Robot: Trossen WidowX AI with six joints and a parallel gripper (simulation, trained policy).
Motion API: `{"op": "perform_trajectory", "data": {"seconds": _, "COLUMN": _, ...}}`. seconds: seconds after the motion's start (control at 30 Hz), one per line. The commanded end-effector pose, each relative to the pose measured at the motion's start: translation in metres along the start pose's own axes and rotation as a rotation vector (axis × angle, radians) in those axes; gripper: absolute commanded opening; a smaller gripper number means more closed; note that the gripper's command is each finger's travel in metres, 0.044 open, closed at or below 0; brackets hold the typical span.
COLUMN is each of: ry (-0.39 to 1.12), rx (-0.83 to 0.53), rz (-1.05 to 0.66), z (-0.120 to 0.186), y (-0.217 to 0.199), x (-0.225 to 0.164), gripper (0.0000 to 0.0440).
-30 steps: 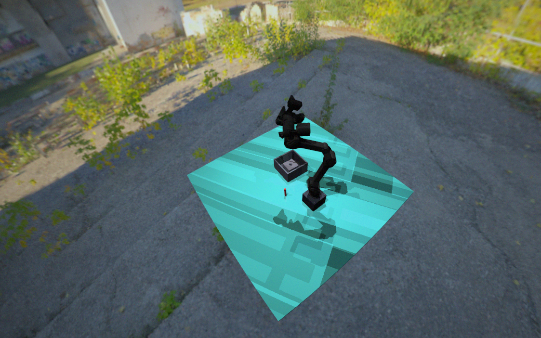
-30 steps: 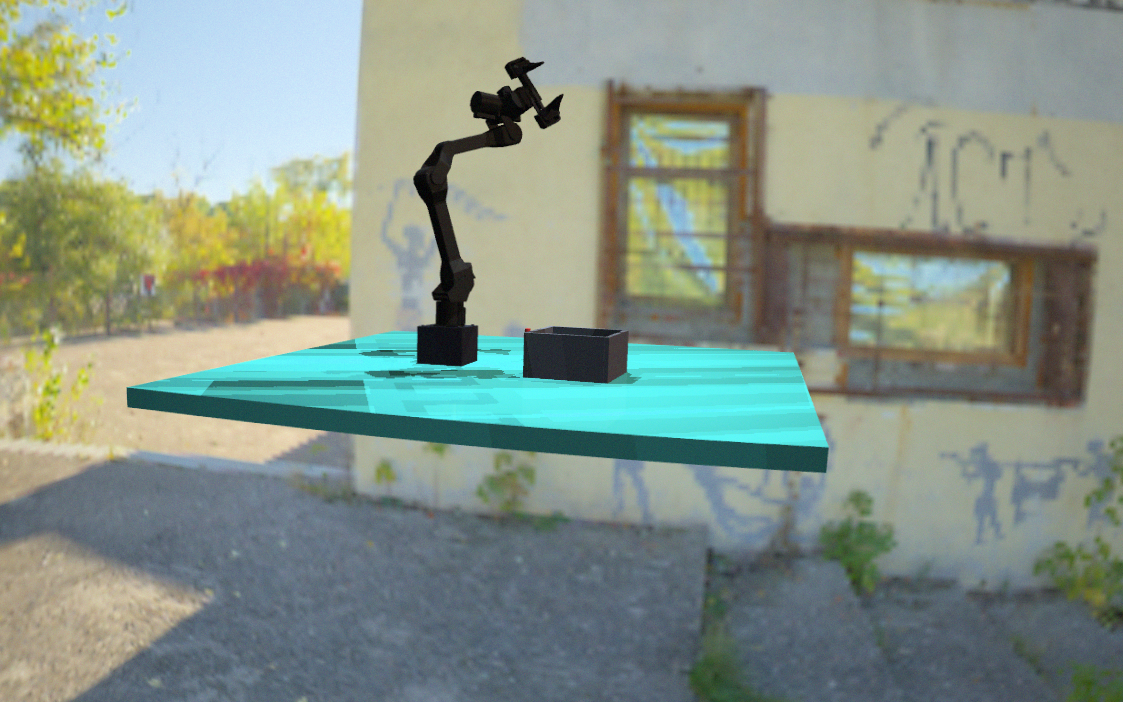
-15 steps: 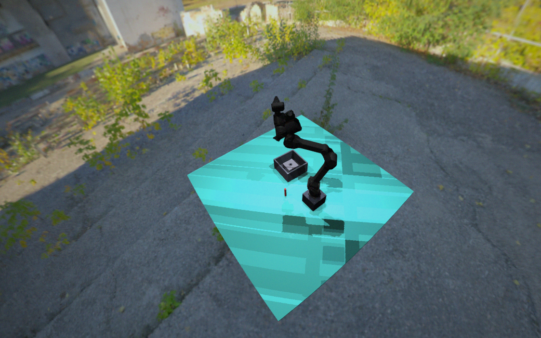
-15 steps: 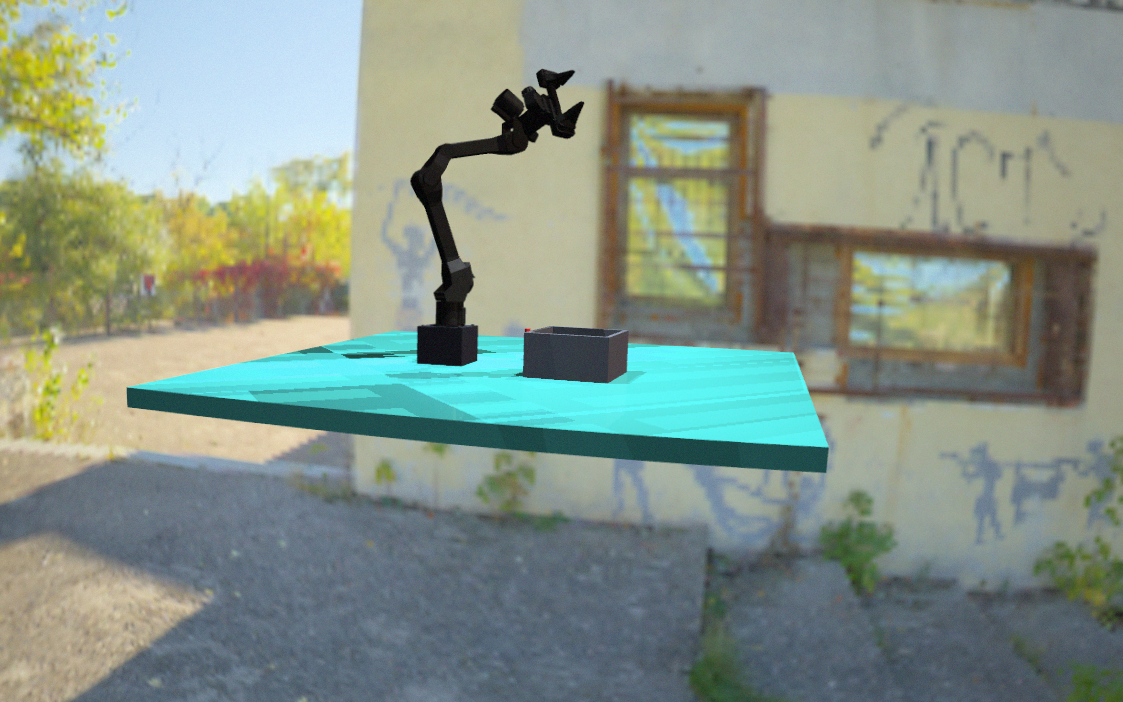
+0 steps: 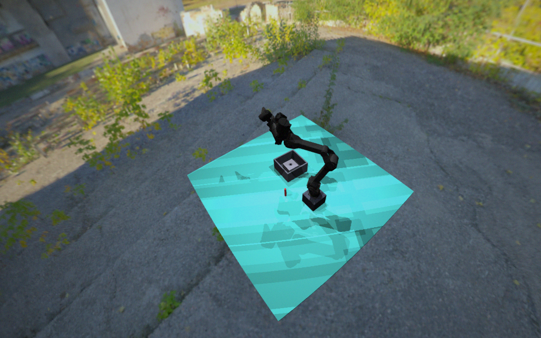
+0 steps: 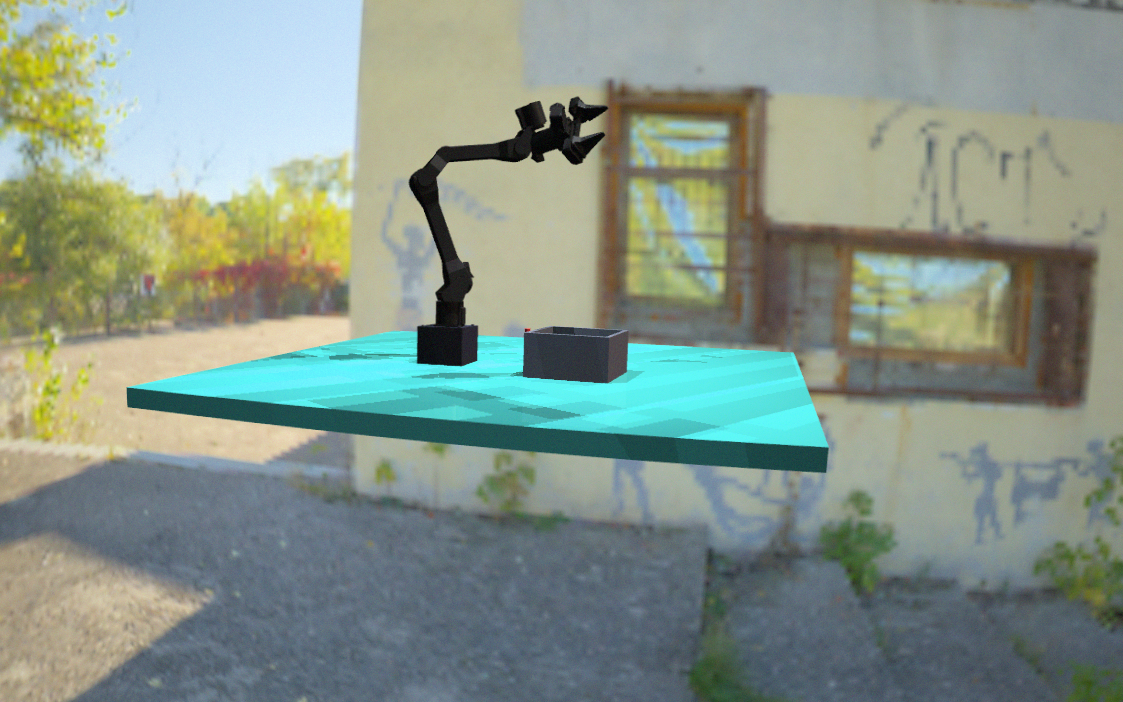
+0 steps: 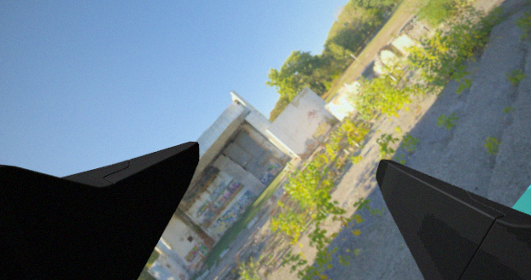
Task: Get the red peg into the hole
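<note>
The small red peg [image 5: 285, 192] stands upright on the turquoise table [image 5: 243, 210] [image 6: 678, 410], to the left of the arm's base; in the exterior view only its red tip [image 6: 528, 330] peeks out behind the box. The dark open box [image 5: 290, 165] [image 6: 574, 353] holds a pale plate with a hole [image 5: 291, 164] at its bottom. My gripper [image 5: 263, 114] [image 6: 595, 123] [image 7: 288, 159] is open and empty. It hangs high in the air above and beyond the box, pointing outward, far from the peg. The wrist view shows only sky, buildings and ground between the fingers.
The arm's black base block [image 5: 314, 199] [image 6: 446, 344] stands on the table near the box. Around the table lie cracked asphalt, bushes and a graffiti-marked yellow wall [image 6: 897, 130].
</note>
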State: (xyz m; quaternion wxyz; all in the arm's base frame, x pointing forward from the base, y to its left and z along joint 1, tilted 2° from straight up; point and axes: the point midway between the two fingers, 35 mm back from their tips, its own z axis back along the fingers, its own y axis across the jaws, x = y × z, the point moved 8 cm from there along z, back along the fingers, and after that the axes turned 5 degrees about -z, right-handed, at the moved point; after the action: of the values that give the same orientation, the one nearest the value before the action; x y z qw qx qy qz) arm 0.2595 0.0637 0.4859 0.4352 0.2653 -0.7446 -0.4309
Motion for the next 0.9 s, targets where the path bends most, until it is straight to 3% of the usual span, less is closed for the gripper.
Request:
{"op": "perform_trajectory", "data": {"seconds": 0.0, "ry": 0.075, "rx": -0.045, "rz": 0.085, "z": -0.002, "y": -0.017, "x": -0.01, "gripper": 0.044}}
{"op": "perform_trajectory", "data": {"seconds": 0.43, "ry": 0.36, "rx": -0.253, "rz": 0.37, "z": 0.005, "y": -0.078, "x": -0.04, "gripper": 0.044}}
{"op": "perform_trajectory", "data": {"seconds": 0.87, "ry": 0.677, "rx": -0.489, "rz": 0.593, "z": 0.034, "y": -0.132, "x": -0.065, "gripper": 0.044}}
